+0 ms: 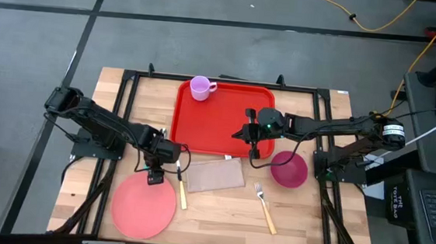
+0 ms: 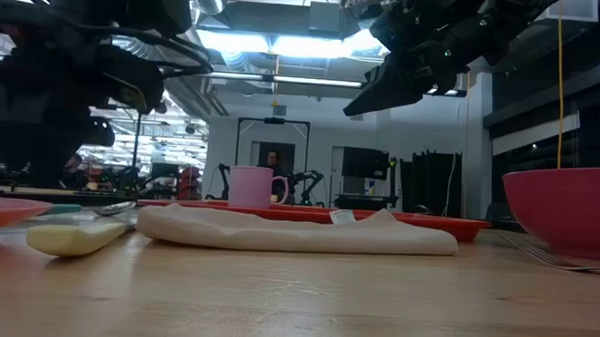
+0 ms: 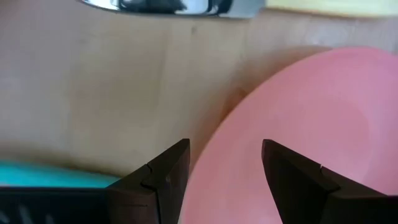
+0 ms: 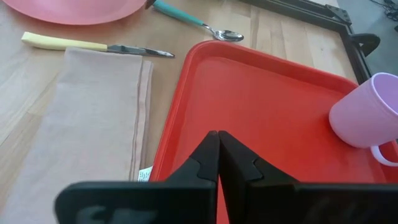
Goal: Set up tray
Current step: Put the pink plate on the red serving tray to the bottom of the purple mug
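The red tray [image 1: 218,118] lies on the far middle of the table, with a lilac cup [image 1: 200,87] standing in its far left corner. My right gripper [image 1: 252,140] hangs shut above the tray's near right part [image 4: 267,106], well clear of it. A round pink plate [image 1: 143,206] lies flat at the near left. My left gripper [image 1: 153,178] points down over the plate's far rim [image 3: 249,106]. It is open [image 3: 225,163], one finger over the wood and one over the plate, with no touch showing.
A beige napkin [image 1: 215,175] lies before the tray, with a yellow-handled knife [image 1: 182,191] to its left and a teal-handled spoon [image 4: 193,22] beyond that. A fork [image 1: 266,208] and a magenta bowl [image 1: 288,168] lie at the near right.
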